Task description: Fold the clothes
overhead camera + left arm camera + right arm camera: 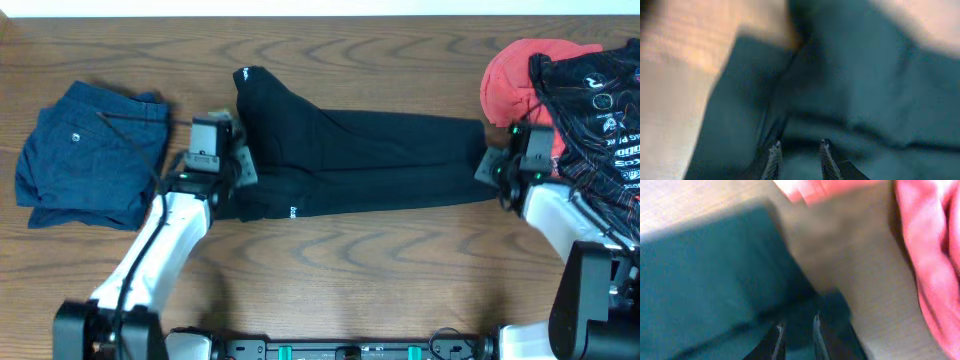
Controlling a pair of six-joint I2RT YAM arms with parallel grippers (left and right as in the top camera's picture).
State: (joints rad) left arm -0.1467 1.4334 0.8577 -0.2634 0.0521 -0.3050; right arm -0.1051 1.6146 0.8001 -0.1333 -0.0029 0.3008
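While both arms sit at its ends, black trousers (360, 160) lie stretched lengthwise across the wood surface (380, 270).
Overhead: left gripper (225, 170) at the waist end, right gripper (497, 165) at the hem end. Folded blue shorts (90, 155) far left, well apart. Red garment (515, 75) and black printed garment (600, 110) heaped far right, crowding the right arm. Left wrist, blurred: jaws drawn narrow, above dark cloth; creases run toward them; pale wood to the left. Right wrist, blurred: jaws close together, opening above the trouser corner; red cloth along the right edge, bare wood between.
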